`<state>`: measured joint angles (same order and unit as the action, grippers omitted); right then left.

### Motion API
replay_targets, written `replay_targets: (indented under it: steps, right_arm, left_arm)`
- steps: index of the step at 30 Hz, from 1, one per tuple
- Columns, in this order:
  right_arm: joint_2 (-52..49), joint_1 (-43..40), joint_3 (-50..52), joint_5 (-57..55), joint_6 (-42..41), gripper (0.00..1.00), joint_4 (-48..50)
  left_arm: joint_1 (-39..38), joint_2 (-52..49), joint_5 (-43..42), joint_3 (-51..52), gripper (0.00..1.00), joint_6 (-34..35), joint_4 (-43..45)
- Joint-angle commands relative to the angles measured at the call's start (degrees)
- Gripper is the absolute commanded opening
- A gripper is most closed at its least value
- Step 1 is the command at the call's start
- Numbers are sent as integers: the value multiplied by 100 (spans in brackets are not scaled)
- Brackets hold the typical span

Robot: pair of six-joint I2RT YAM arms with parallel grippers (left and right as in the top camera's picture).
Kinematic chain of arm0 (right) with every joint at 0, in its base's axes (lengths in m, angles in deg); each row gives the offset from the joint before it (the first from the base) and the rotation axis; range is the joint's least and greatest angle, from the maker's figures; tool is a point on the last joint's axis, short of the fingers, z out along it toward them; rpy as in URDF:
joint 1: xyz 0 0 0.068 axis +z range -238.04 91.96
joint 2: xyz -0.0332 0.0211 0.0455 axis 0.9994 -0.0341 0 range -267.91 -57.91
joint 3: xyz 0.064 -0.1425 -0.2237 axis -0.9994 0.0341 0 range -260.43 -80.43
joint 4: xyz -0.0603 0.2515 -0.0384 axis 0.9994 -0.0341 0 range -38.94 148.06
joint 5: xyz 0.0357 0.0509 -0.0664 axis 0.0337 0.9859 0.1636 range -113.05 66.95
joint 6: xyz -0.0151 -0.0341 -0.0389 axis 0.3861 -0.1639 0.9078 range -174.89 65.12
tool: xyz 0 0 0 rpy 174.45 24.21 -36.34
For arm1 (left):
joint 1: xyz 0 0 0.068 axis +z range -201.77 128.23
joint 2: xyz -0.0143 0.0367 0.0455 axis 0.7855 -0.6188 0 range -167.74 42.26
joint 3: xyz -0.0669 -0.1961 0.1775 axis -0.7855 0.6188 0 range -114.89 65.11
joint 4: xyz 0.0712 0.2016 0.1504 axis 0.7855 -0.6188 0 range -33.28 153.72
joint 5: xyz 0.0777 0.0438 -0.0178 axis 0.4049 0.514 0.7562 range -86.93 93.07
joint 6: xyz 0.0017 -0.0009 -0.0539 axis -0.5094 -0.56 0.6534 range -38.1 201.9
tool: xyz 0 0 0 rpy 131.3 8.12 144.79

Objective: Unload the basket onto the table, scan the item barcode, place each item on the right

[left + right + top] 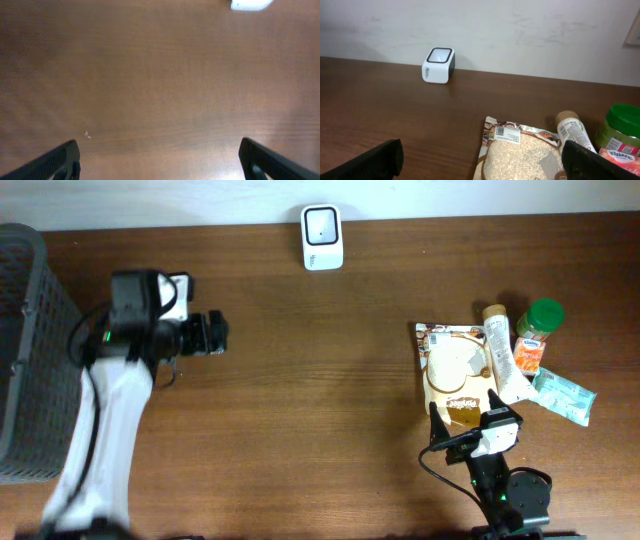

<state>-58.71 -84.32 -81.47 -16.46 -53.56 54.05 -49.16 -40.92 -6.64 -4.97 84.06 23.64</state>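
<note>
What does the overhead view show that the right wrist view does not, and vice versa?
Only overhead: the basket and the left arm. Only right wrist: the side of the scanner. Both: scanner, pouch, tube and green-lidded jar.

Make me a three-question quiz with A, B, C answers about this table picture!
1. Where is the white scanner? A) at the back, near the wall B) at the front edge C) on the floor
2. What colour is the jar lid? A) red B) green C) blue
3. How are the right fingers? A) open, gripping nothing B) shut on a spoon C) shut on a cup
Answers: A, it stands close to the wall; B, the lid is plainly green; A, both fingers stand wide apart and grip nothing.
</note>
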Motion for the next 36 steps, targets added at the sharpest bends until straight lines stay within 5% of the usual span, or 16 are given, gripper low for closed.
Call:
replay_targets:
  steps: [1, 8, 16, 24, 36]
  right_arm:
    - [59, -42, 72, 31, -4, 98, 24]
    - [59, -42, 72, 31, -4, 98, 24]
    - [59, -42, 72, 33, -4, 98, 24]
    - [59, -44, 72, 31, -4, 98, 24]
    - [59, -42, 72, 31, -4, 98, 24]
  left_arm:
    - [13, 1458, 584, 1311, 99, -369, 979]
    - [17, 4848, 461, 4323, 99, -1419, 3156]
    - [20, 7047, 463, 6179, 99, -2116, 3858]
    - [17, 8085, 487, 6964, 99, -2389, 3615]
    - [17, 8288, 549, 6957, 99, -2391, 3578]
